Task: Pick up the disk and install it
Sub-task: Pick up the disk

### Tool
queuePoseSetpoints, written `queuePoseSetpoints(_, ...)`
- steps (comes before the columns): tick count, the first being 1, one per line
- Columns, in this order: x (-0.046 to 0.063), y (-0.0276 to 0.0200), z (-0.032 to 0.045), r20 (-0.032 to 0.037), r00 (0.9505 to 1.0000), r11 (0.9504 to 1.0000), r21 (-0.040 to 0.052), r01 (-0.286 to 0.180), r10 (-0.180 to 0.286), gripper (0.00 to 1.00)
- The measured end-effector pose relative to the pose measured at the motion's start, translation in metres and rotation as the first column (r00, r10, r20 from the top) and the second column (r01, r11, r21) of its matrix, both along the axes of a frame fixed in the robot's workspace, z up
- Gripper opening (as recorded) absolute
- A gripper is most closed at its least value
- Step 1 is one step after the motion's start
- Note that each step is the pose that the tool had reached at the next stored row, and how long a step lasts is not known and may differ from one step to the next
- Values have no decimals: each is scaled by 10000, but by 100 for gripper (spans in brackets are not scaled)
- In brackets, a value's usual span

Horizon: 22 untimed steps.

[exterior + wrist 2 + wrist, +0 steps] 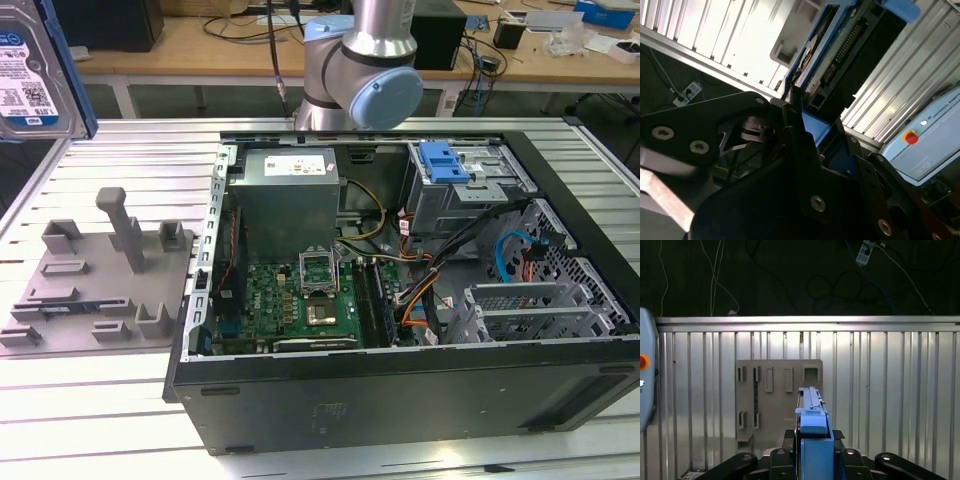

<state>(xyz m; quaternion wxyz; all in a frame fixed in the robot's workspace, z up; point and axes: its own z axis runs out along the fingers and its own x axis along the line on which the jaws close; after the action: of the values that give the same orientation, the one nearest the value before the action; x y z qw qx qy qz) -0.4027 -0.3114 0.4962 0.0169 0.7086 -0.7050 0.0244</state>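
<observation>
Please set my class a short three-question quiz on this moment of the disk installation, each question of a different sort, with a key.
1. True or false: the gripper is shut on the flat silver hard disk with the blue plastic frame.
2. In the exterior view, the grey plastic fixture plate lies: A) on the view's left of the open black computer case; B) on its right; C) inside it.
3. Fill in: the plastic latch inside the case is coloured ___.
Key: 1 true; 2 A; 3 blue.

Exterior view overlooks the table [120,150] — both wrist views face it.
</observation>
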Motion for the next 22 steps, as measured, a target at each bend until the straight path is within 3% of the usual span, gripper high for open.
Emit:
queuePoseSetpoints(3,67,-42,13,0,10000,10000,0,-20,20,37)
queuePoseSetpoints(12,406,-278,44,1,10000,10000,1,-56,56,37)
queuePoseSetpoints(22,765,-465,51,0,10000,10000,0,-56,56,37)
